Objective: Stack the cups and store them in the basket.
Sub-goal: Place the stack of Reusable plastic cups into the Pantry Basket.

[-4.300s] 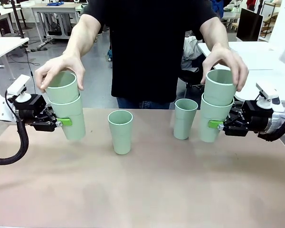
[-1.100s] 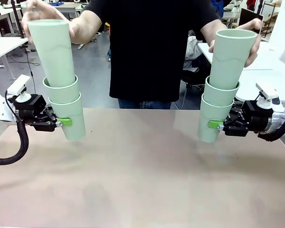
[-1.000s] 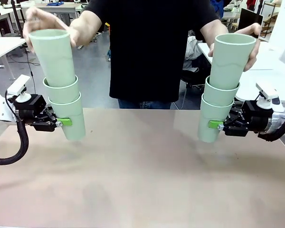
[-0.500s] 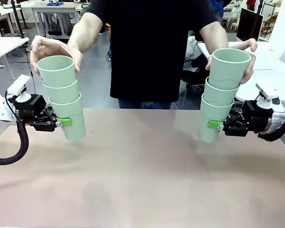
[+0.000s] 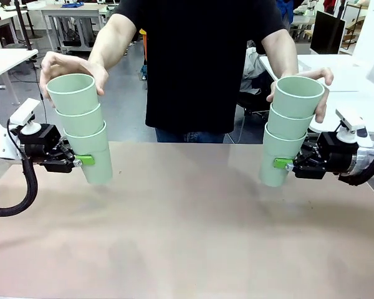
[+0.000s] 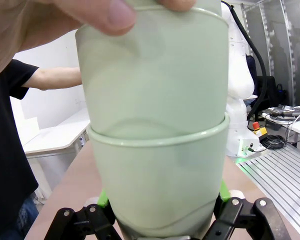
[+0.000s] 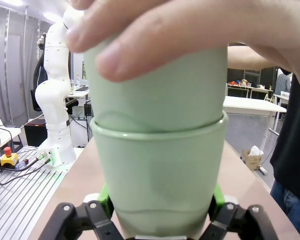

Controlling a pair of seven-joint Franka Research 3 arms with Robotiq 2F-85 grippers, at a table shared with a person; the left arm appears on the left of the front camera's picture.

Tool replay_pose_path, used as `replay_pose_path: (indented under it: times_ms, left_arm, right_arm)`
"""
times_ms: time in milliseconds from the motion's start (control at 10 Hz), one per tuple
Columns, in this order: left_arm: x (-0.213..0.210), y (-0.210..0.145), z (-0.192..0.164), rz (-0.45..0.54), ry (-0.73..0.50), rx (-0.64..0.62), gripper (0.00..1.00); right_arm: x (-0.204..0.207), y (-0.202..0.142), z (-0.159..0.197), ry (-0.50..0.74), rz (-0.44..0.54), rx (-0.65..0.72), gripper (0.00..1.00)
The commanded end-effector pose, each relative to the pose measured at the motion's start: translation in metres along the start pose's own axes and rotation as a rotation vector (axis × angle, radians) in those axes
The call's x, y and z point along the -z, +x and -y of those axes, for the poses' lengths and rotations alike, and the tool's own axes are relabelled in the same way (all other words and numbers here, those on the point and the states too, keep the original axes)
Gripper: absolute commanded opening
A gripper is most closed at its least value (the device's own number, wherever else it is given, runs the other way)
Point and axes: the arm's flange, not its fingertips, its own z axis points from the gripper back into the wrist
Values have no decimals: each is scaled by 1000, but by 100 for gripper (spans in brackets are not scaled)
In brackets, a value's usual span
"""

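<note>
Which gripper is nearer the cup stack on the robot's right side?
Right. The right gripper grips the base of that stack; the left gripper is across the table, gripping the other stack.

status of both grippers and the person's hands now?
Left gripper: shut on left stack's bottom cup.
Right gripper: shut on right stack's bottom cup.
Person's hands: gripping top cups.

No lettering, label, brand, number or sign is legible anywhere; the pale mint-green plastic tumblers (image 5: 95, 149) have plain walls.
</note>
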Motion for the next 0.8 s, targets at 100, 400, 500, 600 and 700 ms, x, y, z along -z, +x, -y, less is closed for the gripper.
replay_pose_path:
  times_ms: [100, 400, 500, 600, 700]
  left_arm:
    - [1, 4, -1, 6, 0, 13, 87]
    - [1, 4, -1, 6, 0, 13, 87]
    - [1, 4, -1, 6, 0, 13, 87]
    - [1, 4, -1, 6, 0, 13, 87]
    - [1, 4, -1, 6, 0, 13, 87]
  right_arm:
    - [1, 3, 0, 1, -2, -12, 87]
    - [1, 3, 0, 1, -2, -12, 87]
    - [1, 3, 0, 1, -2, -12, 87]
    - [1, 3, 0, 1, -2, -12, 87]
    - [1, 3, 0, 1, -2, -12, 87]
